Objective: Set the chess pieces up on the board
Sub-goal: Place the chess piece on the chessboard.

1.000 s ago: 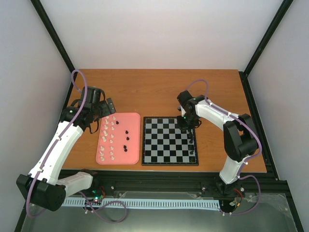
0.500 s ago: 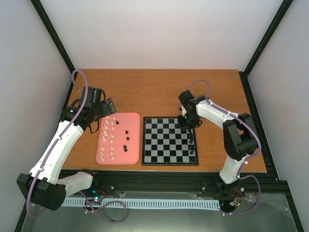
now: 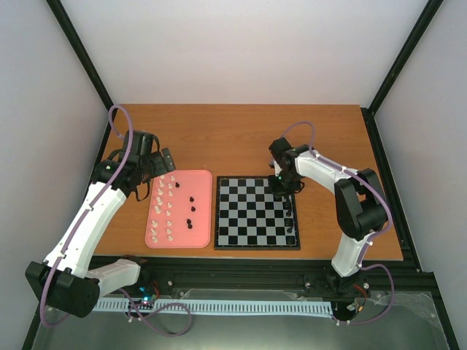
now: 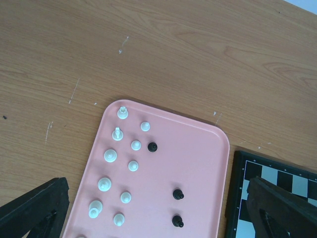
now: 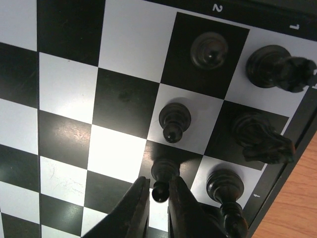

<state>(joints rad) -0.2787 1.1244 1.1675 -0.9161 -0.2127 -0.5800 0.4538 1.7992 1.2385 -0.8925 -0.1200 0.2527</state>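
Note:
The board (image 3: 241, 211) lies flat at table centre, and the right wrist view looks straight down on its squares (image 5: 69, 79). Several black chess pieces (image 3: 292, 215) stand along its right edge. My right gripper (image 5: 159, 196) hangs over that corner. Its fingers flank the head of a black pawn (image 5: 165, 176) standing on a dark square, with a sliver of gap on the left side. More black pawns (image 5: 174, 121) stand beyond it. My left gripper (image 4: 158, 213) hovers wide open above the pink tray (image 4: 198, 158), which holds several white pieces (image 4: 110, 155) and a few black pawns (image 4: 178, 194).
The pink tray (image 3: 201, 211) sits directly left of the board on the brown wooden table (image 3: 241, 138). The board's corner (image 4: 277, 173) shows just right of the tray in the left wrist view. Taller black pieces (image 5: 260, 136) crowd the edge row beside the right fingers.
The right jaws have eased apart slightly around the pawn's head. Neither arm has visibly shifted, and the left gripper stays wide open.

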